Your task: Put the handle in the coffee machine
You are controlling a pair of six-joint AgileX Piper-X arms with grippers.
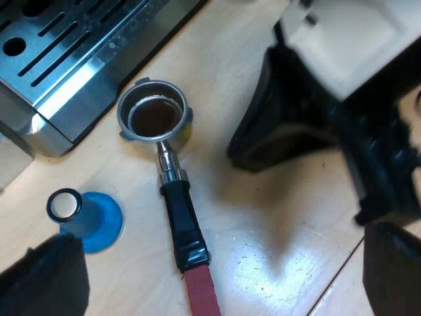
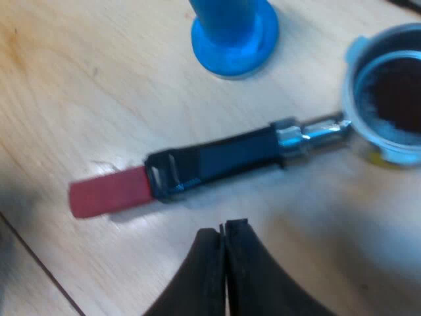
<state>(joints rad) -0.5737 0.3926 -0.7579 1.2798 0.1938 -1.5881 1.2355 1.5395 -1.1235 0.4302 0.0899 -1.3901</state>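
The metal holder lies loose on the wooden table, coffee grounds in its basket, close to the espresso machine's drip tray. Its dark handle ends in red. My left gripper is open above the table, its fingers spread wide on either side of the handle's red end. My right gripper is shut on nothing, its tips just short of the handle, near where black meets red. From the left wrist view it hovers beside the holder.
A blue tamper stands upright on the table beside the handle, near the machine's corner; it also rises beyond the handle. A seam in the table runs past the handle's red end.
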